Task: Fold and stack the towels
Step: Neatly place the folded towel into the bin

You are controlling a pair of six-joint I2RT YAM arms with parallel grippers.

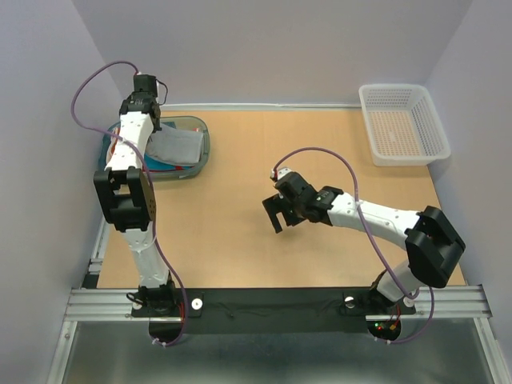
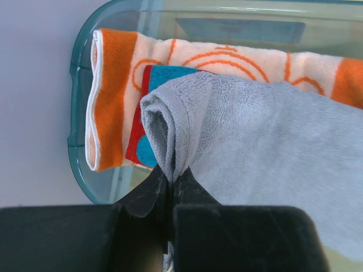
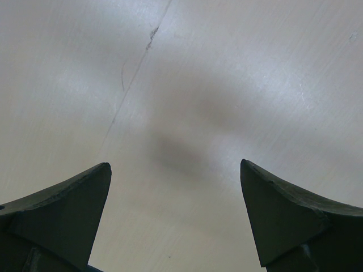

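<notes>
My left gripper [image 2: 172, 177] is shut on a fold of the light grey towel [image 2: 266, 141], which lies on top of the stack in the translucent teal tray [image 2: 85, 141]. Under it lie a red towel with blue marks [image 2: 148, 122] and an orange towel with pale lines [image 2: 113, 85]. In the top view the grey towel [image 1: 178, 146] sits in the tray [image 1: 203, 148] at the far left, beside my left arm. My right gripper [image 1: 278, 214] is open and empty over bare tabletop near the middle; its fingertips [image 3: 93, 187] stand wide apart.
A white mesh basket [image 1: 402, 124] stands at the far right corner of the wooden table. The walls close in on the left and right. Both arm bases sit on the black rail at the near edge.
</notes>
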